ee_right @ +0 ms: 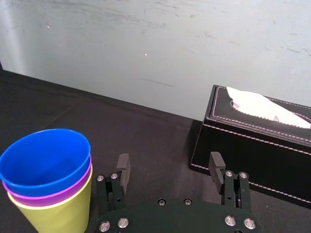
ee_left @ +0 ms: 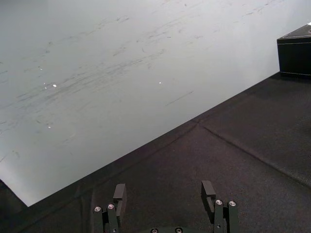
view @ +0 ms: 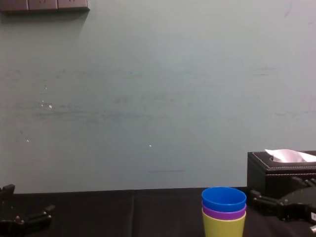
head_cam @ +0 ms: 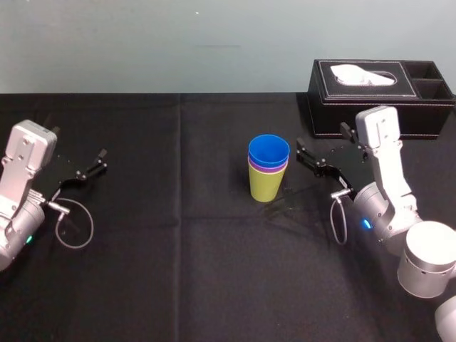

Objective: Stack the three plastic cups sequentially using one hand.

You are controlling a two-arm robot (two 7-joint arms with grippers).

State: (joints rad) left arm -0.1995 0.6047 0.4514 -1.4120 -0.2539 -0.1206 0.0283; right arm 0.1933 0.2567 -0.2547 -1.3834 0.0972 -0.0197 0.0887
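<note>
The three plastic cups stand nested upright near the table's middle: the blue cup (head_cam: 268, 149) on top, a purple rim (head_cam: 267, 168) under it, the yellow-green cup (head_cam: 265, 185) at the bottom. My right gripper (head_cam: 313, 161) hovers just to their right, open, with nothing between its fingers and apart from the stack. In the right wrist view the stack (ee_right: 48, 187) sits beside the open gripper (ee_right: 170, 167). From the chest the stack (view: 223, 212) rises left of that gripper (view: 276, 205). My left gripper (head_cam: 89, 169) rests open at the far left over bare cloth (ee_left: 164, 191).
A black tissue box (head_cam: 377, 89) with a white tissue stands at the back right, close behind the right arm (ee_right: 252, 141). Black cloth (head_cam: 178, 249) covers the table, and a pale wall runs along its far edge.
</note>
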